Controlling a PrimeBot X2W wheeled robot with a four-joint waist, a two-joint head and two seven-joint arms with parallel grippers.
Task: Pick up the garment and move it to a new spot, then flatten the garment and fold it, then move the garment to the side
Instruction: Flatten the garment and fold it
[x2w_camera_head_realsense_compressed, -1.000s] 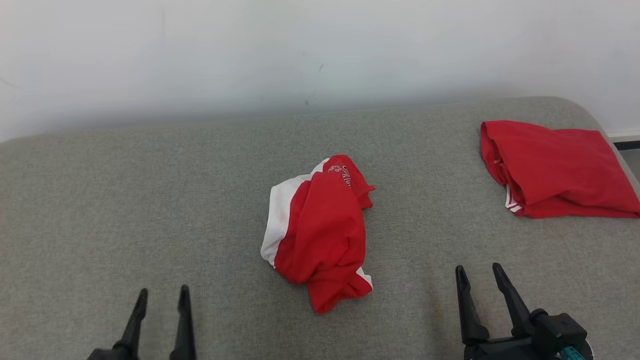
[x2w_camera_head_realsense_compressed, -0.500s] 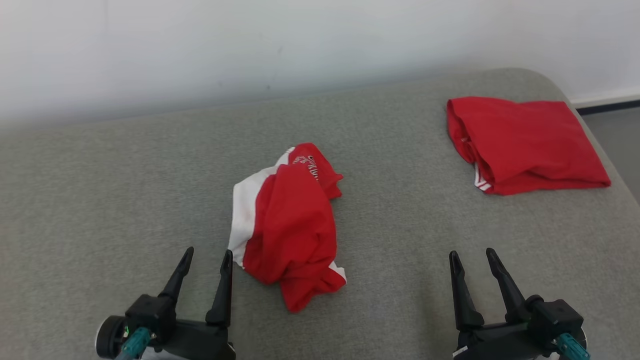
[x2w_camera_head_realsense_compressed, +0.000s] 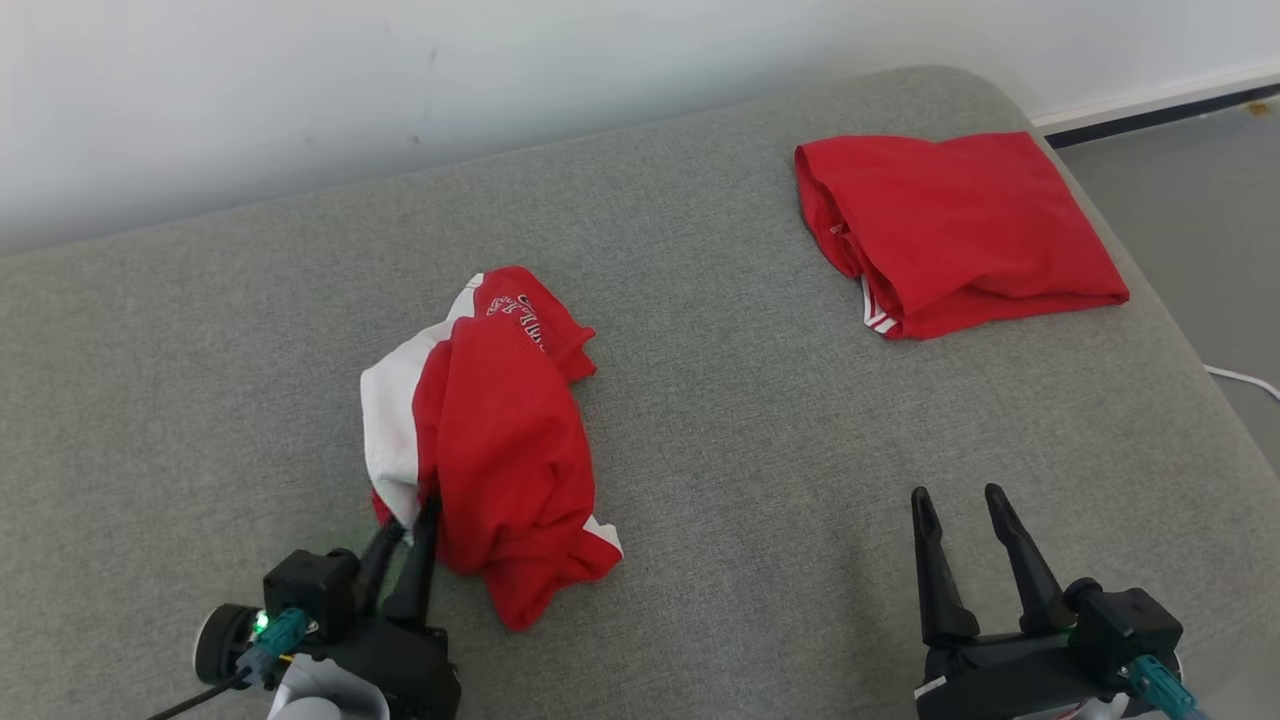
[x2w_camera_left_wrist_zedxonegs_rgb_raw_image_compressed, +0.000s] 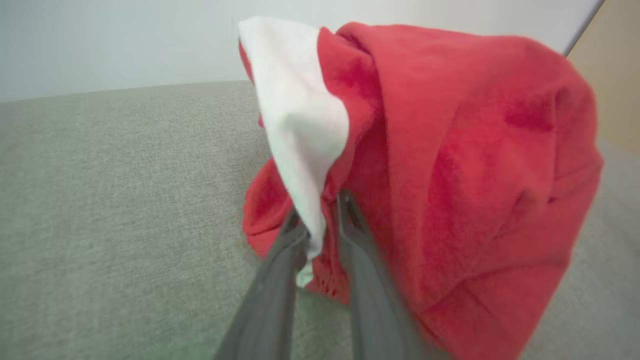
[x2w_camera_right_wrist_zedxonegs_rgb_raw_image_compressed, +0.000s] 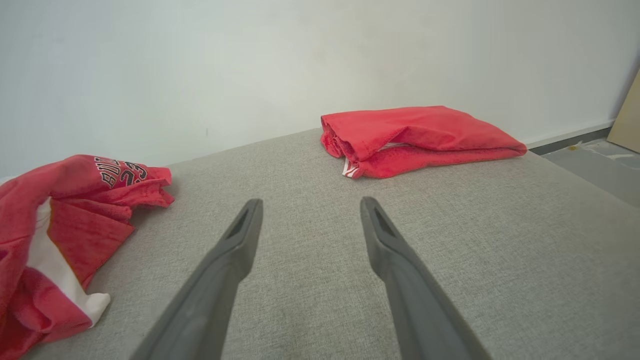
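Red-white shirt (x2w_camera_head_realsense_compressed: 490, 430) crumpled on bench (x2w_camera_head_realsense_compressed: 750, 420), L pincer (x2w_camera_head_realsense_compressed: 415, 512) closing around its white hem. R pincer (x2w_camera_head_realsense_compressed: 958, 495) apart, well clear. Folded red top (x2w_camera_head_realsense_compressed: 950, 225) far right.

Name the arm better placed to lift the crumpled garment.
Left: the left gripper is closing around the white edge of the crumpled garment; the right gripper stands open over bare cushion, well apart from it.

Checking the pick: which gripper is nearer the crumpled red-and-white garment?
Left. The left gripper straddles an edge of the crumpled red-and-white garment; the right gripper sits well apart, open.
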